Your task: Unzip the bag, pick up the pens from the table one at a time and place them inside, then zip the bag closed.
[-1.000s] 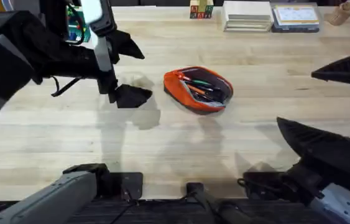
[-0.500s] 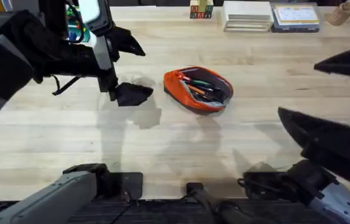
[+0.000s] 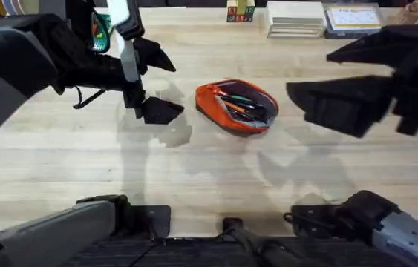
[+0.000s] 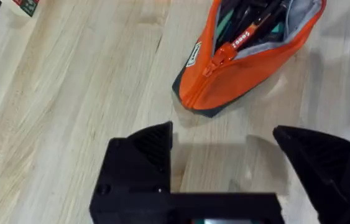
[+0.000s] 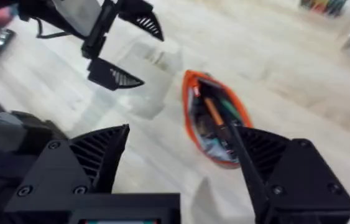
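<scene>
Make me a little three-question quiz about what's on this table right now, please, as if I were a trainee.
1. True or false: the bag is zipped shut.
2. Where are the pens? A) loose on the table B) inside the bag C) in a pincer
3. Fill in: both the left pincer and the right pincer are ____.

Key: 1. False, its zipper is open. 2. B. 3. Open, holding nothing.

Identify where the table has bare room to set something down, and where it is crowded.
Free: the table between the bag and the arm bases, and the strip behind the bag. Crowded: beside the bag, where the left gripper and the right gripper flank it.
</scene>
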